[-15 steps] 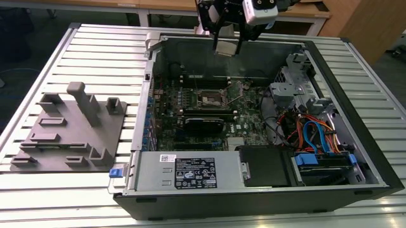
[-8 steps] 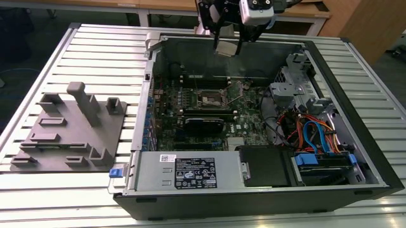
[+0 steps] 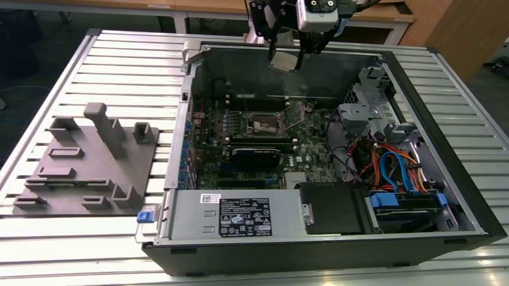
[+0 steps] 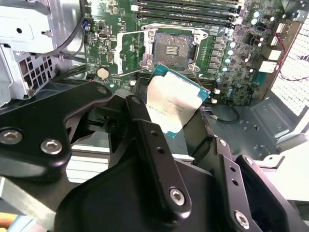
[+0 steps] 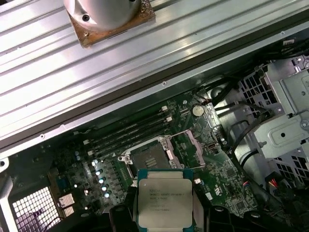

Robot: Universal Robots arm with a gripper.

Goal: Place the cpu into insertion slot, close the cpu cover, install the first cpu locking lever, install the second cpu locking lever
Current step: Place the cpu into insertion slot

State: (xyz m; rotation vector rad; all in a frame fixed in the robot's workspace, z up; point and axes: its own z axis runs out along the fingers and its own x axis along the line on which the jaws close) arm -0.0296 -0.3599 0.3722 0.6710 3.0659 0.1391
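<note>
Gripper point(image 3: 288, 55) is clamped on the cpu point(image 4: 176, 104), which hangs tilted above the insertion slot point(image 4: 173, 46), well apart from it. The slot is bare, and the cpu cover point(image 4: 119, 50) appears swung open beside it. Only picking up the cpu is complete. The locking levers beside the slot are visible.

text: none legible | cpu point(image 5: 165, 203) top: faint print, unreadable | power supply label point(image 3: 245, 217): print unreadable
</note>
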